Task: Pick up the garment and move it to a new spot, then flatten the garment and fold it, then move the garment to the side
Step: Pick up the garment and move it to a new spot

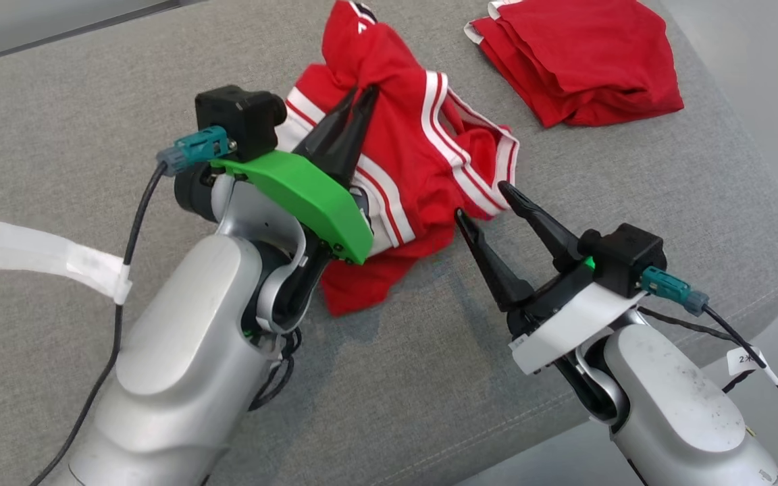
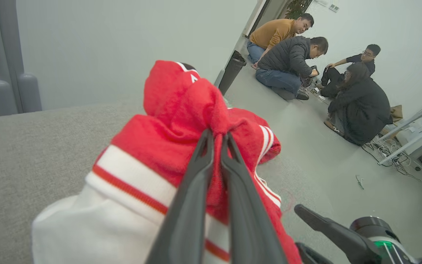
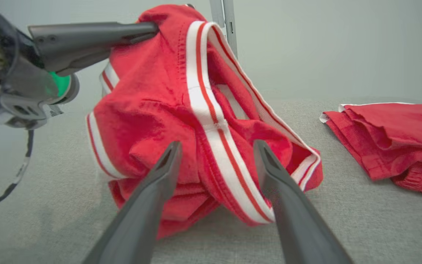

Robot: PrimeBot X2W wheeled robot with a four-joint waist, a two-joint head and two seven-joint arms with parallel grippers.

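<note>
Red knit garment with white-and-red striped trim (image 1: pixel 416 155) hangs bunched above the grey fabric-covered table (image 1: pixel 58 135). An upper fold is clamped in the left claw (image 1: pixel 360 93), judged to be for carrying it to a new spot. The right claw (image 1: pixel 482 201) is held apart at the hem, ready to take it. A folded red garment (image 1: pixel 578 61) lies well apart. On a white cable tag (image 1: pixel 743 358) a "2" can be read; the mark after it is unclear.

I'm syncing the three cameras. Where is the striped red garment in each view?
Head view: striped red garment, upper centre.
Left wrist view: centre, bunched at the fingertips.
Right wrist view: centre-left.
Shared landmark: the shut left tool pinching its raised fold.
</note>
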